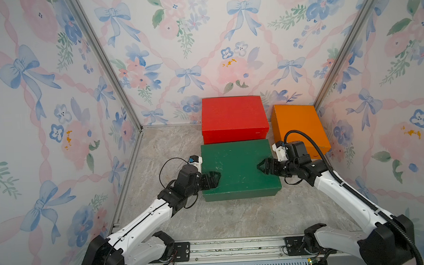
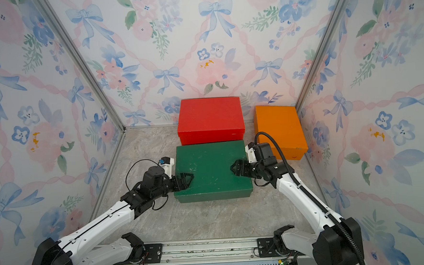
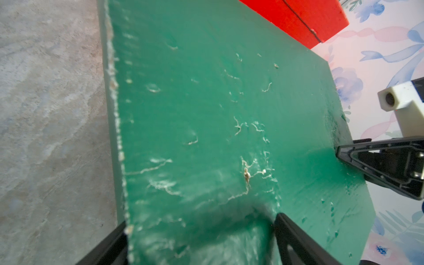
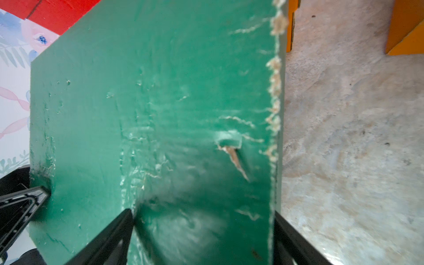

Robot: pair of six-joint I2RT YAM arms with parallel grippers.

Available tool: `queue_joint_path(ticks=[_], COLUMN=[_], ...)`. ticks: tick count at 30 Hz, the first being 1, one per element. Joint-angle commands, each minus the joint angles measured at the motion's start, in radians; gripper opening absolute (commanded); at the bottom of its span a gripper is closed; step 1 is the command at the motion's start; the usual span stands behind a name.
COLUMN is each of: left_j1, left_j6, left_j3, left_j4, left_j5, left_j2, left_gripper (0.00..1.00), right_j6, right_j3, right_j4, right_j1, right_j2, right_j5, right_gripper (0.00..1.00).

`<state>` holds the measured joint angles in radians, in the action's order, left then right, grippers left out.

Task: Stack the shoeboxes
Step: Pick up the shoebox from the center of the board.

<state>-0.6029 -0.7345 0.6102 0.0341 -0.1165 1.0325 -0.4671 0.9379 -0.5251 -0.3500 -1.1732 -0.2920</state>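
The dark green shoebox [image 1: 237, 166] [image 2: 210, 170] lies long side toward me in the middle of the floor. My left gripper [image 1: 212, 179] [image 3: 199, 222] is shut on its left end and my right gripper [image 1: 263, 166] [image 4: 203, 213] on its right end. Each has one finger on the scratched lid [image 3: 206, 114] [image 4: 160, 103] and the other behind the box's frayed edge. The red shoebox [image 1: 233, 117] [image 2: 210, 118] stands right behind the green one and sits higher. What it rests on is hidden. An orange shoebox [image 1: 297, 126] [image 2: 278, 129] stands at the back right.
Floral-papered walls [image 1: 56, 121] close in on the left, back and right, with metal posts [image 1: 108, 68] in the corners. Marble-patterned floor [image 1: 162, 150] shows left of and in front of the boxes. The arms' mounting rail [image 1: 237, 249] runs along the front edge.
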Motion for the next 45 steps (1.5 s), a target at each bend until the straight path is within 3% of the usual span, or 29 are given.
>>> queue_joint_path(ticks=[1, 45], left_j1=[-0.054, -0.138], left_j6=[0.01, 0.076], left_j3=[0.098, 0.335], left_j4=[-0.145, -0.049], left_j5=[-0.161, -0.084], left_j2=[-0.029, -0.066], left_gripper=[0.92, 0.9], right_j6=[0.01, 0.042], right_j3=[0.054, 0.277], right_j4=[0.004, -0.077], right_j1=[-0.068, -0.14], right_j2=[0.021, 0.034], right_j5=[-0.162, -0.13], right_gripper=[0.88, 0.87])
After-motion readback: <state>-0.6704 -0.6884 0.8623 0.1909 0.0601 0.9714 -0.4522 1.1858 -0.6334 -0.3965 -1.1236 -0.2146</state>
